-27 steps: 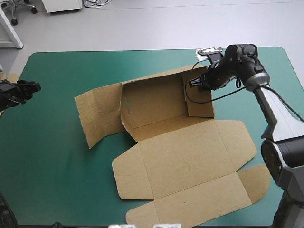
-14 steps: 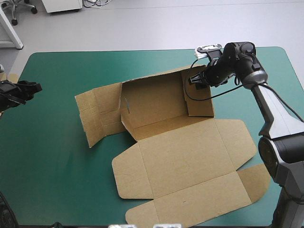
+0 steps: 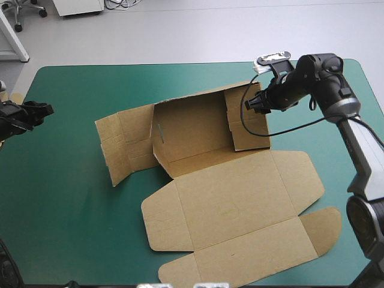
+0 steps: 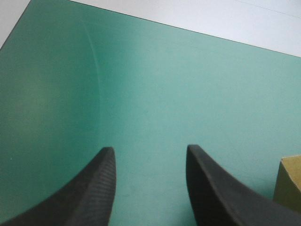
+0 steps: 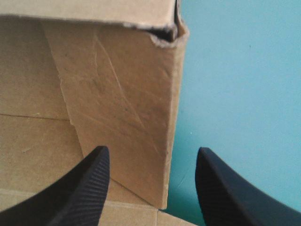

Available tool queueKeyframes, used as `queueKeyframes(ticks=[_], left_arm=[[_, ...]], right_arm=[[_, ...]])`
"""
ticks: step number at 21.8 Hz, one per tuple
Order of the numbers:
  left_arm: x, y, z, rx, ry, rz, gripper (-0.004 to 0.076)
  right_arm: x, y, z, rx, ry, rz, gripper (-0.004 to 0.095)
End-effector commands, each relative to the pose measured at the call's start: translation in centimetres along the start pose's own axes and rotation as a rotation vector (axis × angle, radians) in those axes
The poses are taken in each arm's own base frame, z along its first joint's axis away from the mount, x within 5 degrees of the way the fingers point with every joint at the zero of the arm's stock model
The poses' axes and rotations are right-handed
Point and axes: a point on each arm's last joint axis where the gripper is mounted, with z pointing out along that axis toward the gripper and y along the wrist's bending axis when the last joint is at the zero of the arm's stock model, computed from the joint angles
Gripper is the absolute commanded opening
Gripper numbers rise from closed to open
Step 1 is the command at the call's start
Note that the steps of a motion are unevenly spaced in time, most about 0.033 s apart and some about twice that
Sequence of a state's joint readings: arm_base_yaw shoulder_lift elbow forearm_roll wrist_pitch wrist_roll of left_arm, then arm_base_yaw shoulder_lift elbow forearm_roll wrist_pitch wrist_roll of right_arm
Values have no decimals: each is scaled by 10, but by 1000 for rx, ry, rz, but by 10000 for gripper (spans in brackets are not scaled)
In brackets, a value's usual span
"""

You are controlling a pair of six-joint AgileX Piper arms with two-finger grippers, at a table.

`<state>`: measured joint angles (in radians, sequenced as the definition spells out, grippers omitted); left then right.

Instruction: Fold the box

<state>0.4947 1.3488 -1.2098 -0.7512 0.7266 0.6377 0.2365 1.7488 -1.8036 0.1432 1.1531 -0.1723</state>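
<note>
The desk (image 3: pixel 66 228) has a teal-green cover with rounded corners. Beyond its far edge lies pale grey floor (image 3: pixel 180 33), with a white cabinet (image 3: pixel 78 6) and chair castors (image 3: pixel 27 13).

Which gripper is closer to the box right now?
The right. The right gripper is open astride a raised end wall of the box; the left gripper is open over the teal-green cover near its left edge, apart from the box.
</note>
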Motion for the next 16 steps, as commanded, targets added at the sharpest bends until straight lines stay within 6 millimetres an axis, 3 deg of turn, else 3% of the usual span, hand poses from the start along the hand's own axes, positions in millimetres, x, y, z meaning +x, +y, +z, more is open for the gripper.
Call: queueKeyframes(ticks=[1,5,12,16], left_arm=[[-15,-7,-13,2,-103,-11,337],[-15,-7,-13,7,-107,-17,337],[-15,-8,-13,13,-99,-8,337],[-14,-9,-13,22,-95,-10,337]], right_arm=[[11,3,-36,26,-141,-14,519],[31,7,-45,28,-207,-1,519],[94,21,-88,35,-402,22,517],[122,27,-81,-3,-446,21,562]])
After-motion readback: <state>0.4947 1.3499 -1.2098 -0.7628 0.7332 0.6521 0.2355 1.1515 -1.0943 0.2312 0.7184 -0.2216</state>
